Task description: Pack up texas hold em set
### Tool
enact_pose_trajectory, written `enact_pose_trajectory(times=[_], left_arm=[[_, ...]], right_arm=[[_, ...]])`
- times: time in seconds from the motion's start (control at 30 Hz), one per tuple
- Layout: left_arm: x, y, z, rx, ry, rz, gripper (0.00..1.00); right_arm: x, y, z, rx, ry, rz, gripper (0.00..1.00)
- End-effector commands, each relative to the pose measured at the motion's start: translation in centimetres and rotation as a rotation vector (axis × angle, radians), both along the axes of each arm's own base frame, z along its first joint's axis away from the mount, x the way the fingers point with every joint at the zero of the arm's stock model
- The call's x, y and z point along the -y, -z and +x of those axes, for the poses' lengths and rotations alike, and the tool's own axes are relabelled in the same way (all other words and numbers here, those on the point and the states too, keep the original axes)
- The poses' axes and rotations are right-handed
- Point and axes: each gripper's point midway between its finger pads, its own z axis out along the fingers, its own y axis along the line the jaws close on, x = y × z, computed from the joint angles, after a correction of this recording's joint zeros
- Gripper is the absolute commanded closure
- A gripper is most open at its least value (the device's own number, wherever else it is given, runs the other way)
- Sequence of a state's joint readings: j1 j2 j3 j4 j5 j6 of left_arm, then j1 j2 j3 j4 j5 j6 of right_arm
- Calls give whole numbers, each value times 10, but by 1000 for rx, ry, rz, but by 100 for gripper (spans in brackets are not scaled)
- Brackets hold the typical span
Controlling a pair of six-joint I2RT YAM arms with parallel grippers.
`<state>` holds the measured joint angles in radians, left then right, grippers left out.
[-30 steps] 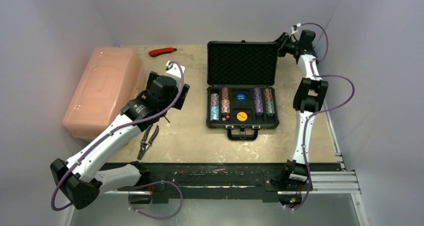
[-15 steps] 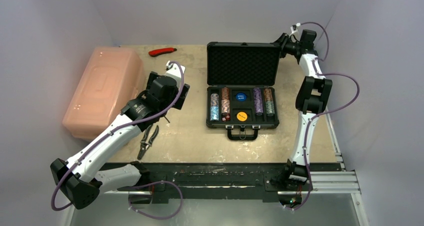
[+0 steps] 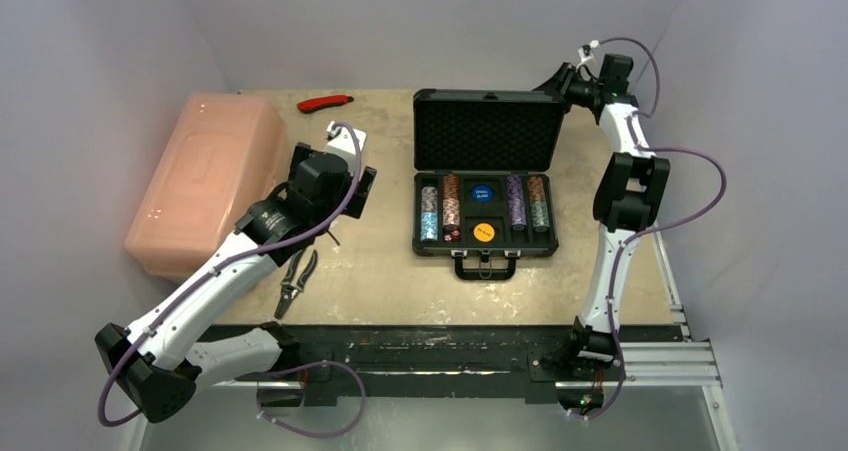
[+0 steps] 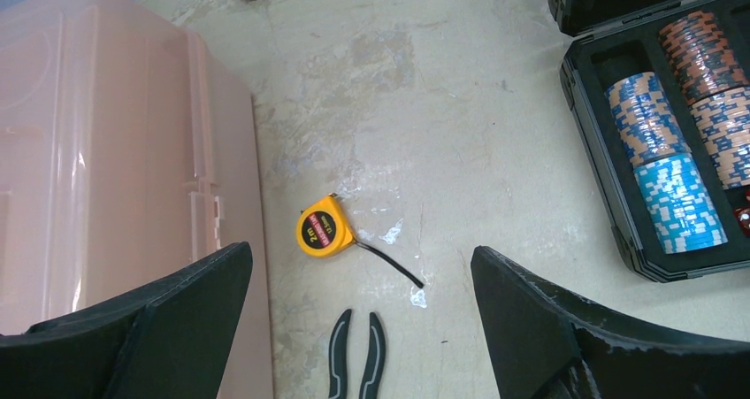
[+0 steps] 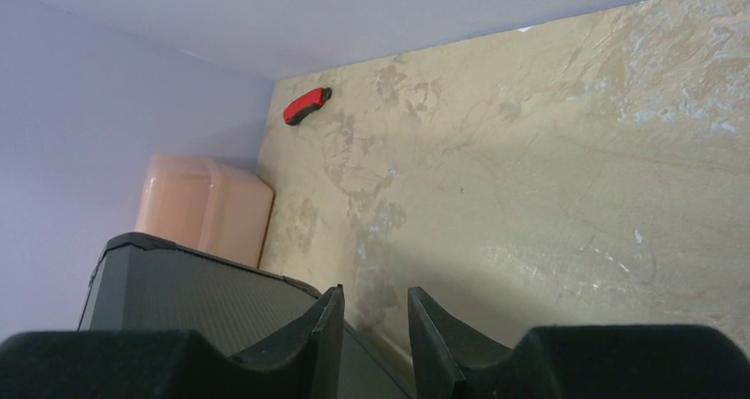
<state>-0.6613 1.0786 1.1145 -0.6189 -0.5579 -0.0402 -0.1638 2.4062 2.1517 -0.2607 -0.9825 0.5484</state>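
Observation:
The black case (image 3: 485, 253) of the texas hold em set lies open mid-table, its foam-lined lid (image 3: 487, 131) standing up. Rows of speckled chips (image 3: 450, 206) fill its slots beside a blue disc (image 3: 482, 194) and a yellow disc (image 3: 483, 232). My right gripper (image 3: 556, 81) is at the lid's top right corner. In the right wrist view, its jaws (image 5: 376, 297) stand narrowly apart over the lid's (image 5: 195, 293) outer edge, clamping nothing. My left gripper (image 4: 358, 257) hovers wide open left of the case, with chips (image 4: 659, 134) at that view's right.
A large pink plastic box (image 3: 205, 181) sits along the left side. A yellow tape measure (image 4: 325, 231) and black-handled pliers (image 4: 355, 355) lie below my left gripper. A red tool (image 3: 325, 102) rests near the back wall.
The lid has tilted further forward as my right gripper moved with its corner. The right jaws have narrowed slightly. The left arm shifted a little.

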Motion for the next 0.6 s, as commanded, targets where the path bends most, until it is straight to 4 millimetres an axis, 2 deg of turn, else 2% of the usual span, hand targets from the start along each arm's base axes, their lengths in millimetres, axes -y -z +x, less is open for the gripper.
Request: enact_pose_trajectory(times=[0.0,0.57], left_arm=[[-3,-15,-1,49,-2,-23,5],[-7,-21,-3,68,-11,-38,5]], right_arm=[[-30,-37,-19,61,-67,-29,64],[-42,-19,-57,-6,-86,-111,66]])
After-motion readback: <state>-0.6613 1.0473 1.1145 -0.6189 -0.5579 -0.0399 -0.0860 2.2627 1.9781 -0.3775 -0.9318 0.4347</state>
